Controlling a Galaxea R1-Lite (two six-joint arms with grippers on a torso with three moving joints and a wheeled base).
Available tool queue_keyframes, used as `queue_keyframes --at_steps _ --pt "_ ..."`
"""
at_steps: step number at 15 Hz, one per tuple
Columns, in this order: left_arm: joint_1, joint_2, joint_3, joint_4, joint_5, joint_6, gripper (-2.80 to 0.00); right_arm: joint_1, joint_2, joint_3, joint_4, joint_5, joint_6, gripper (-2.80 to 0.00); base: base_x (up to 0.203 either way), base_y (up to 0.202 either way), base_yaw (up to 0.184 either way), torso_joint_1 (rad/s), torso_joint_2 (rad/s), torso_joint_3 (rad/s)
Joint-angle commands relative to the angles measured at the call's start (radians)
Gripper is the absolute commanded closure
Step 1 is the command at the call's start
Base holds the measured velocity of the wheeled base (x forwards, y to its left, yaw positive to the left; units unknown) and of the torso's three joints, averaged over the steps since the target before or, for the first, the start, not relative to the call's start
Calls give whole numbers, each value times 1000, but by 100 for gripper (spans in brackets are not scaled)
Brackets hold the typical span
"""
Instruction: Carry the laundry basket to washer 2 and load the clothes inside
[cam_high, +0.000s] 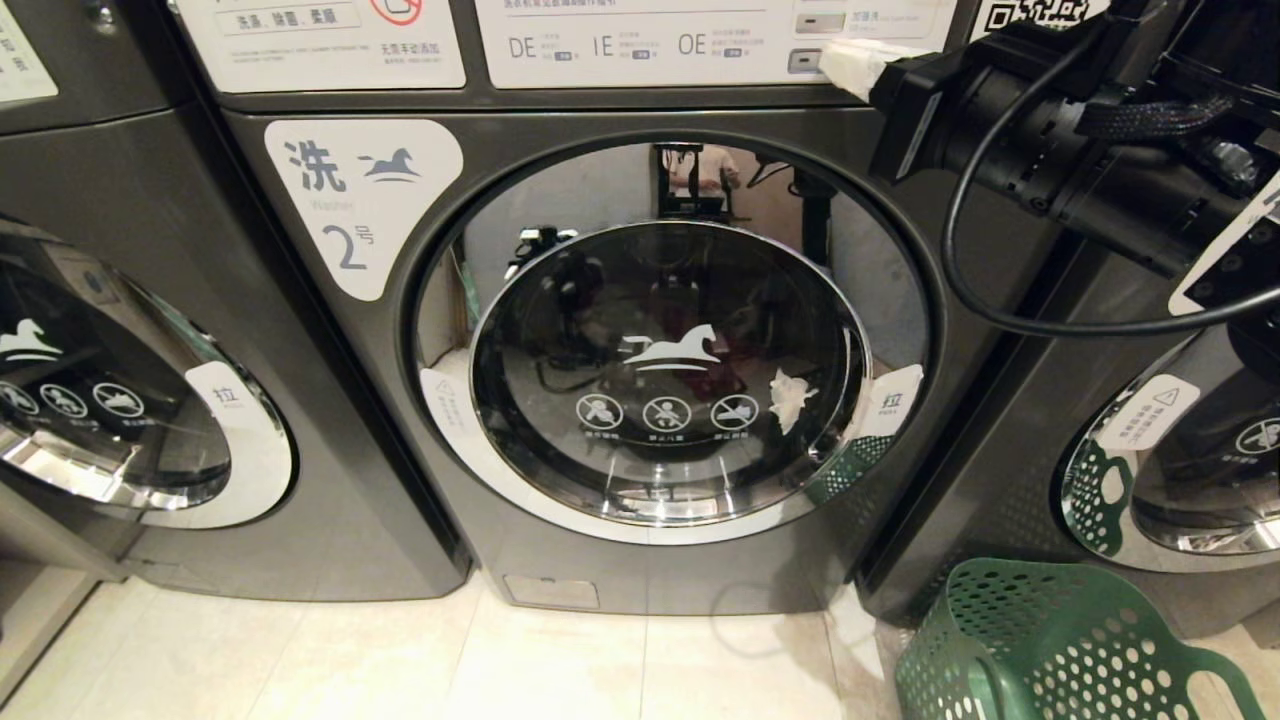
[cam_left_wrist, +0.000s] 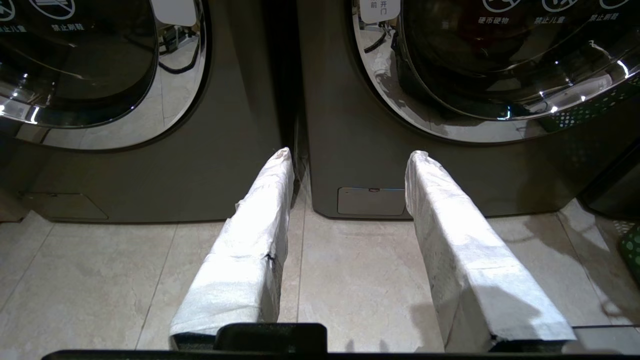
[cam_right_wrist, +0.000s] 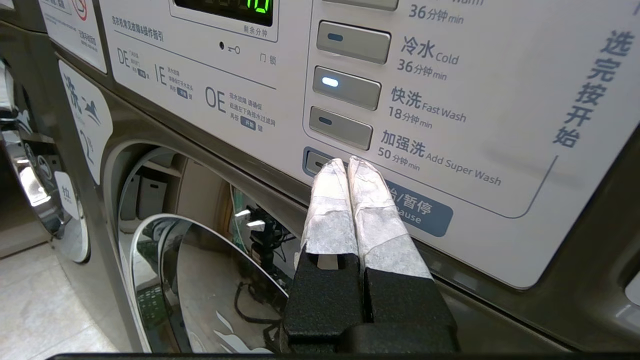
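The right gripper (cam_right_wrist: 347, 162), its taped fingers pressed together and holding nothing, is set tip-first on the lowest button (cam_right_wrist: 316, 161) of the control panel (cam_right_wrist: 500, 100), a closed tip suiting a press; the fast-wash light (cam_right_wrist: 330, 81) two buttons above is lit. Below the fingers, the door (cam_high: 670, 370) of washer 2 (cam_high: 360, 205) is seen closed, clothes dimly visible behind its glass. The laundry basket (cam_high: 1060, 650) is left on the floor beside it. The left gripper (cam_left_wrist: 350, 155) is held low, fingers apart, idle.
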Motion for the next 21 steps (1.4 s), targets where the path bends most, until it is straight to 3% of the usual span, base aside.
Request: queue_keyframes --at_steps 1,12,21 --pt "0 -2 8 -1 0 0 0 1 -2 4 -6 -2 -2 0 0 0 0 0 0 0" --pt "0 -2 8 -1 0 0 0 9 7 17 -6 7 8 0 0 0 0 0 0 0" --pt "0 -1 8 -1 0 0 0 16 15 9 -6 11 86 0 0 0 0 0 0 0"
